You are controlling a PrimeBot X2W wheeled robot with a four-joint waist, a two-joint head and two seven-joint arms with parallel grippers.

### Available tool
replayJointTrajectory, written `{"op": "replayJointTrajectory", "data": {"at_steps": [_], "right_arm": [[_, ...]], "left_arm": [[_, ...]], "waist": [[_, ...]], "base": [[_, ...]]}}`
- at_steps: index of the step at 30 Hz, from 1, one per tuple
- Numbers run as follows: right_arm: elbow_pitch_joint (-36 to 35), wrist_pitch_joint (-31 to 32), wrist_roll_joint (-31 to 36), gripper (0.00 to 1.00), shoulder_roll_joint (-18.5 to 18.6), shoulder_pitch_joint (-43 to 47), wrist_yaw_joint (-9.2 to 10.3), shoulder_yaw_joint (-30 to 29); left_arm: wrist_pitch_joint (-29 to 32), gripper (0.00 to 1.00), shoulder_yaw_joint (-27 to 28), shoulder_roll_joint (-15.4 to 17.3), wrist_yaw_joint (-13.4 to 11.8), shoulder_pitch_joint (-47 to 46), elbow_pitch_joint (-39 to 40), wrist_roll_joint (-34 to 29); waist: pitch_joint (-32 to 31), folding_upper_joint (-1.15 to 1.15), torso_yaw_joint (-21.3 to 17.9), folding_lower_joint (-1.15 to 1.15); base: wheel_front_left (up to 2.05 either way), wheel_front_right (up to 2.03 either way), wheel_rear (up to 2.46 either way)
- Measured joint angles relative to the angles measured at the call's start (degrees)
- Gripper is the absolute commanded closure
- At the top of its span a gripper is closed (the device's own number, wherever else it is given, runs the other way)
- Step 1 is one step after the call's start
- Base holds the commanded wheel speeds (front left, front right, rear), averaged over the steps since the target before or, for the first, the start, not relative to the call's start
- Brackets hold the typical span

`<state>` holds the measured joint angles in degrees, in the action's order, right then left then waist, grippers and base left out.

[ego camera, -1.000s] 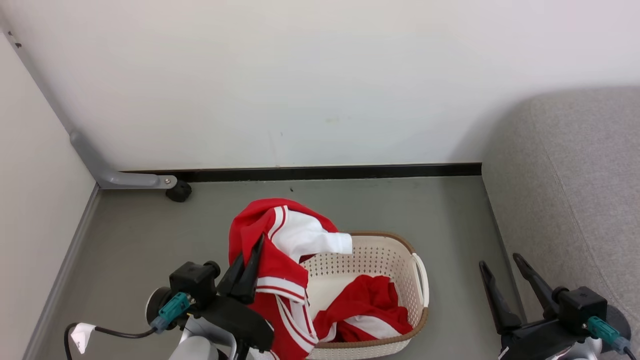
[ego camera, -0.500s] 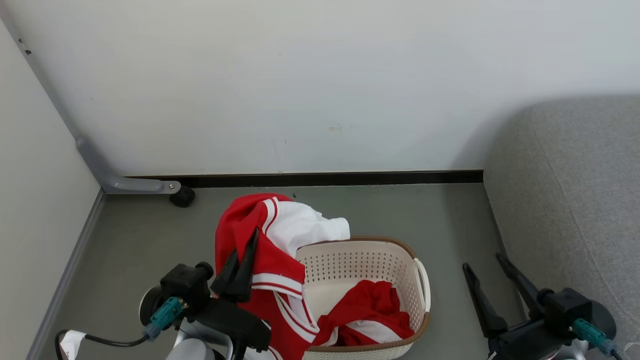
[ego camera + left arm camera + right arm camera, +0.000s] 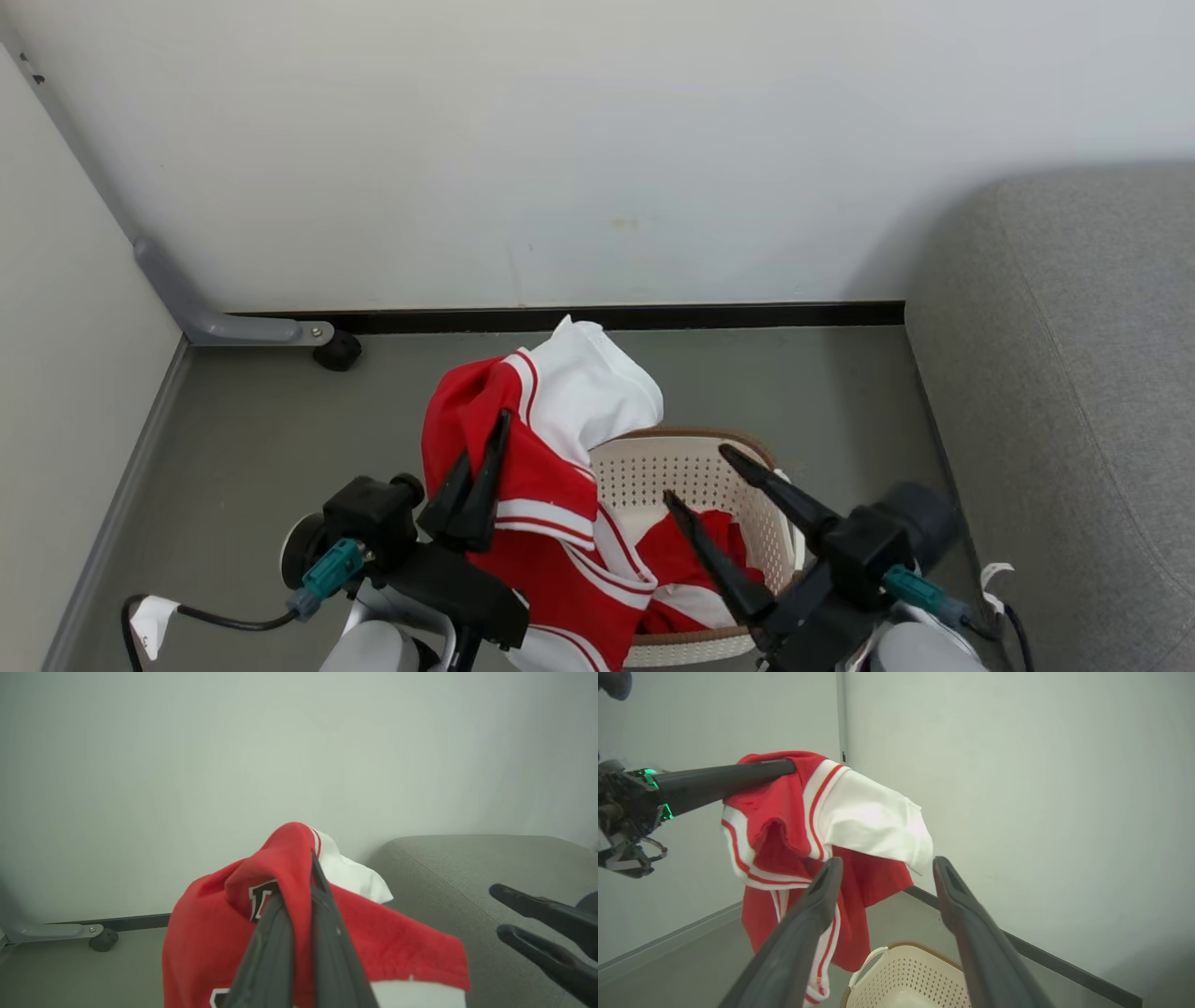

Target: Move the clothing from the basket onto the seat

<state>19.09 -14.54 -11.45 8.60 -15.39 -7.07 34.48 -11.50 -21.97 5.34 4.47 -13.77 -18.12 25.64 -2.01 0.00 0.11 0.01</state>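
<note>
- Head view: your left gripper [image 3: 485, 439] clenches the clothing [image 3: 551, 476] over the basket [image 3: 672, 471]'s left side; more red lies inside. Your right gripper [image 3: 695, 472] gapes empty above the basket. Seat [image 3: 1074, 392] at right, castor [image 3: 336, 353] by the wall.
- Left wrist view: seat beyond the held clothing.
- Right wrist view: clothing hangs past the spread fingers [image 3: 803, 933].
</note>
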Motion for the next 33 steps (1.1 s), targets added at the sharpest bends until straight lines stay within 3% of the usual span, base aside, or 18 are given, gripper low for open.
{"op": "replayJointTrajectory", "data": {"at_steps": [11, 27, 28, 29, 30, 31, 32, 33], "right_arm": [[3.25, 0.00, -1.27, 0.00, -1.71, -8.05, 0.00, 11.49], [7.92, 0.00, -6.30, 0.00, -2.00, -12.72, -0.01, 16.56], [8.12, 0.00, -6.39, 0.16, -2.00, -12.96, -0.01, 16.57], [8.39, 0.00, -6.69, 0.48, -2.00, -13.28, -0.01, 16.49], [8.68, 0.00, -6.87, 0.65, -2.00, -13.52, -0.01, 16.39], [9.00, 0.00, -6.88, 0.65, -1.99, -13.66, -0.01, 16.34], [9.24, 0.00, -7.06, 0.94, -2.00, -13.68, -0.01, 16.24], [9.42, 0.00, -7.49, 1.00, -2.00, -13.68, 0.00, 16.15]], "left_arm": [[2.08, 1.00, -2.29, -0.77, 0.00, -2.30, 1.33, -0.08], [3.60, 1.00, -5.13, -1.65, 0.00, -3.42, 3.10, -0.08], [3.61, 1.00, -5.30, -1.71, 0.00, -3.42, 3.27, -0.08], [3.71, 1.00, -5.45, -1.75, 0.00, -3.44, 3.44, -0.08], [3.91, 1.00, -5.61, -1.76, 0.01, -3.48, 3.54, -0.08], [3.91, 1.00, -5.79, -1.76, 0.01, -3.48, 3.61, -0.07], [3.91, 1.00, -5.94, -1.77, 0.01, -3.48, 3.69, -0.05], [3.92, 1.00, -6.04, -1.77, 0.01, -3.48, 3.78, -0.04]], "waist": [[1.39, 0.00, 2.06, 0.00], [2.32, 0.00, 3.15, 0.00], [2.34, 0.00, 3.17, 0.00], [2.36, 0.00, 3.18, 0.00], [2.37, 0.00, 3.19, 0.00], [2.37, 0.00, 3.19, 0.00], [2.38, 0.00, 3.18, -0.01], [2.38, 0.00, 3.15, -0.01]], "base": [[0.00, 0.00, 0.00], [0.00, 0.00, 0.00], [0.00, 0.00, 0.00], [0.00, 0.00, 0.00], [0.00, 0.00, 0.00], [0.00, 0.00, 0.00], [0.00, 0.00, 0.00], [0.00, 0.00, 0.00]]}}
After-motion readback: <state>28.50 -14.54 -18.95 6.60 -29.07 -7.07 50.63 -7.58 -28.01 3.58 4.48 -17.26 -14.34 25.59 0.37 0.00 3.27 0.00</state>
